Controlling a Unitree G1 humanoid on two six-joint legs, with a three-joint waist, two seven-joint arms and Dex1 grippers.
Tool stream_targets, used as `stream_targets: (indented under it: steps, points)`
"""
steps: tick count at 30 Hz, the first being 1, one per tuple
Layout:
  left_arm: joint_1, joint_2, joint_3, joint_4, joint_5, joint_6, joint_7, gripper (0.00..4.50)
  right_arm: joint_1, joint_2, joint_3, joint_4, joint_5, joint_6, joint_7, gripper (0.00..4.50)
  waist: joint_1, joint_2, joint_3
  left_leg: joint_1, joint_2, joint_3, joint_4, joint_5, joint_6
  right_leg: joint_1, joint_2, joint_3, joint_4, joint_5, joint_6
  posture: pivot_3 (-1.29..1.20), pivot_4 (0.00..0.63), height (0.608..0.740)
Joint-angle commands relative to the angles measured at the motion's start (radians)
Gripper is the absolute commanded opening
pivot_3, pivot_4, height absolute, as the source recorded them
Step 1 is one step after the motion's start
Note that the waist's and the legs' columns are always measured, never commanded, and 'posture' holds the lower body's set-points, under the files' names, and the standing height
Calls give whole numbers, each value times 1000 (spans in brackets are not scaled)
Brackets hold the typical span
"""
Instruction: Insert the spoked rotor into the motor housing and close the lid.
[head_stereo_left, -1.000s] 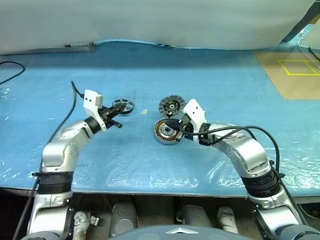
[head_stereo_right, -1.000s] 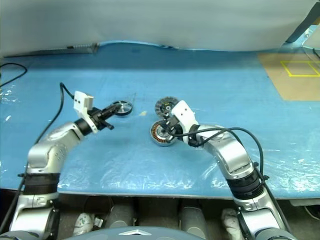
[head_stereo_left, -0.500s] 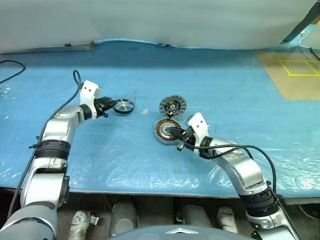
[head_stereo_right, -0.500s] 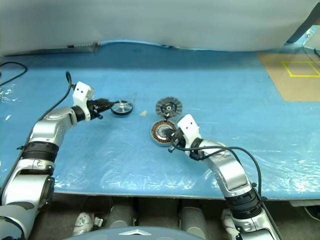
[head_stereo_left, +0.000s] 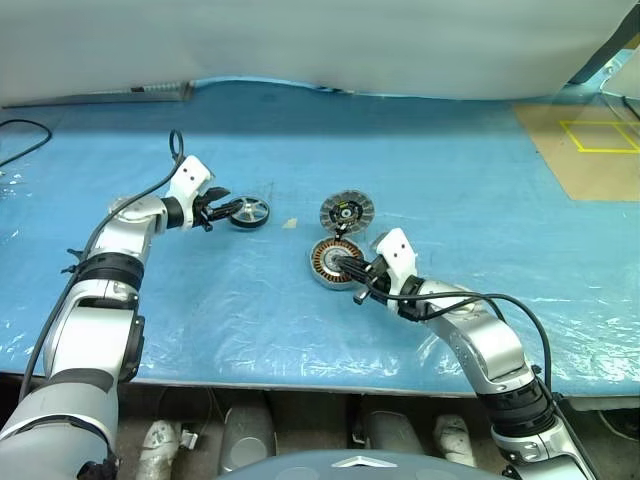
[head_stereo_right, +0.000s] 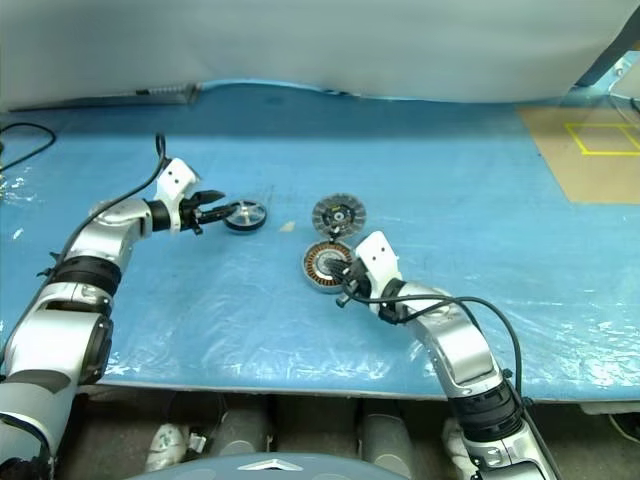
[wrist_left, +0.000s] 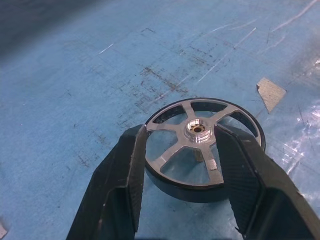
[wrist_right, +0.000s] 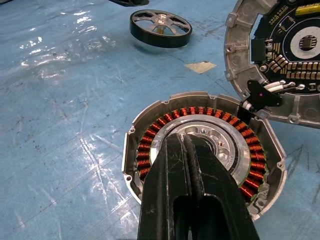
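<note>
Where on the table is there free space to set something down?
Bare blue sheet spreads right of the lid and housing, and behind them. There's also some room between the rotor and the housing, though both grippers work close by.

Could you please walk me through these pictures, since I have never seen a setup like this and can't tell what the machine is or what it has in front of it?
This is a humanoid robot with two arms, each ending in a gripper with two black fingers. Two pictures come from cameras on its head, looking down over a table covered in blue sheeting. The other two come from cameras on its wrists, looking along the fingers.

Three motor parts lie on the sheeting. The left gripper has its fingers open on either side of the spoked rotor, a small dark wheel with silver spokes, which rests on the table. The right gripper is shut, its tips over the centre of the motor housing, the drum with copper windings. Next to the housing lies the lid, joined to it by short wires.
</note>
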Motion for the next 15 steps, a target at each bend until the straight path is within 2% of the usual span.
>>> stream_targets:
  steps: [1, 15]
  points:
    - [-42, 8, 2, 59, 22, -59, -42, 2268, 10, 6, -20, -30, 12, -35, 1, 0, 0, 0, 0, 0, 0, 0, 0, 0, 0, 0, 0, 0, 0, 0, 0, 0, 150, 740]
    - [-110, -32, -22, 194, 137, -152, -22, 2268, 19, 5, -21, -52, 12, -12, -24, 0, 4, -1, 0, 0, 0, 0, -1, 0, 0, 0, 0, 0, 0, 0, 0, 0, 150, 740]
